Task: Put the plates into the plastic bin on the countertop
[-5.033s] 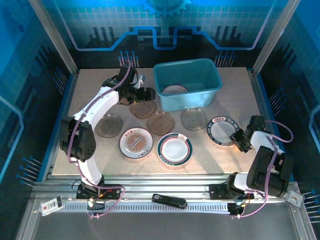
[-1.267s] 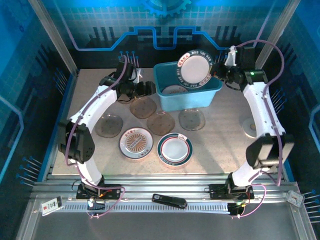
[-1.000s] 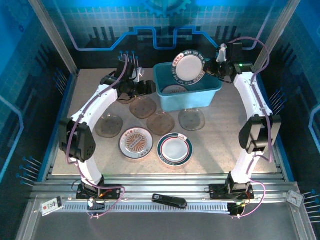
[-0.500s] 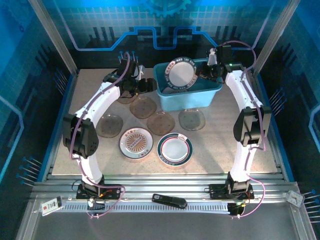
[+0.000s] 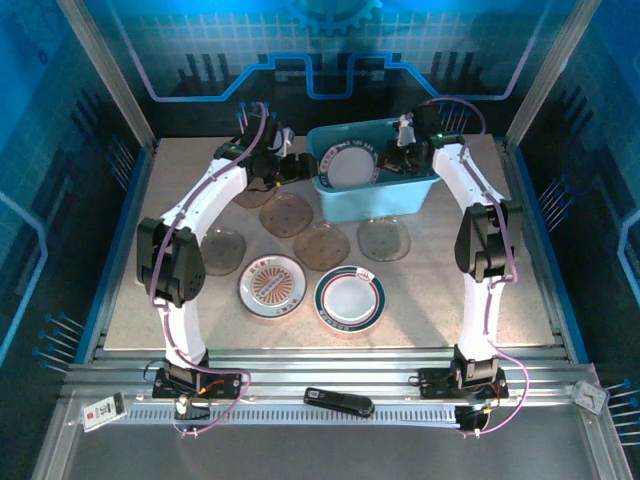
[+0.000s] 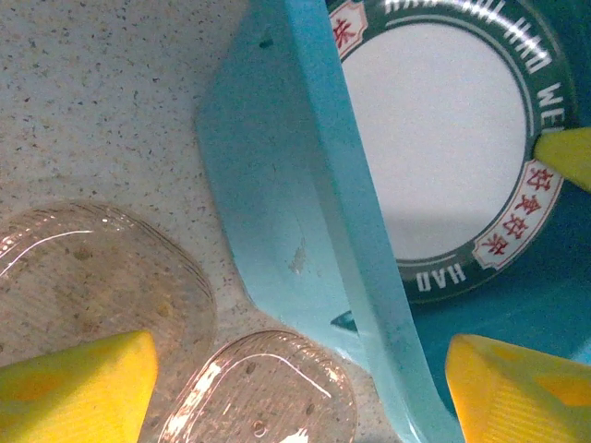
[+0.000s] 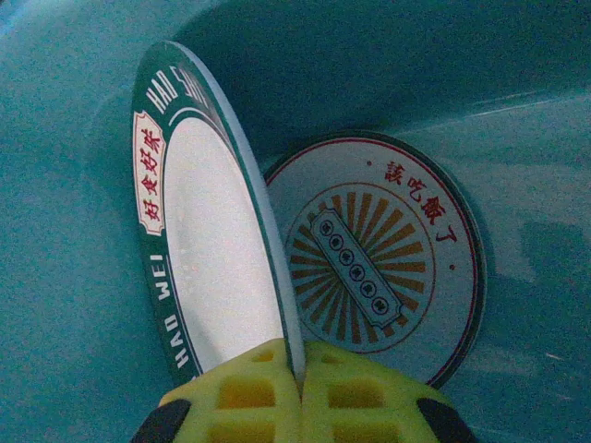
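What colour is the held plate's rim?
Dark green on the plate, best in right wrist view.

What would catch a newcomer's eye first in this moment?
The right tool pinches a green-rimmed white plate by its edge, holding it steeply tilted inside the teal bin, above a red-patterned plate lying flat on the bin's floor. The left tool is open, straddling the bin's left wall, with smoky-brown plates on the countertop below.

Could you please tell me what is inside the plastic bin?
A red-patterned plate lies flat in the plastic bin. The right gripper holds a green-rimmed plate on edge above it, covering part of it.
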